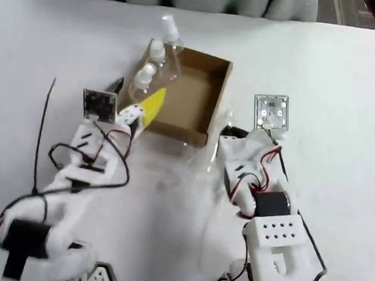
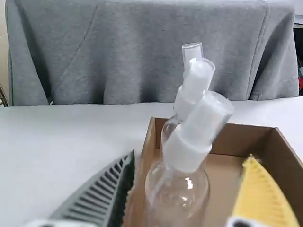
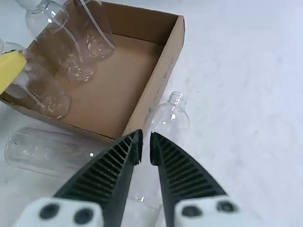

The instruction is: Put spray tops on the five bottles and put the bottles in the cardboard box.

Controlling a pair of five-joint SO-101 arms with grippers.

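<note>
1. We find the cardboard box (image 1: 191, 98) open-topped on the white table (image 1: 326, 60), at 12 o'clock from both arms.
2. Three capped bottles (image 1: 157, 51) lean in a row along the box's 9 o'clock side. Their bodies are inside the box and their spray tops tilt out over the wall.
3. The left gripper (image 1: 139, 88) stands at the box's 8 o'clock corner with its jaws wide apart, straddling the nearest bottle (image 2: 177, 187). The grey finger (image 2: 106, 198) is outside the wall and the yellow finger (image 2: 260, 198) is inside. We see a gap on the yellow side, so nothing is clamped.
4. The right gripper (image 3: 146, 142) hangs over the box's 5 o'clock corner. Its jaws are all but closed, with a narrow slit between them, and it holds nothing.
5. An uncapped bottle (image 3: 171, 118) rests on the table just beside the box's 3 o'clock wall, near that corner.
6. A second clear bottle (image 3: 47, 152) lies on its side along the 6 o'clock wall.
</note>
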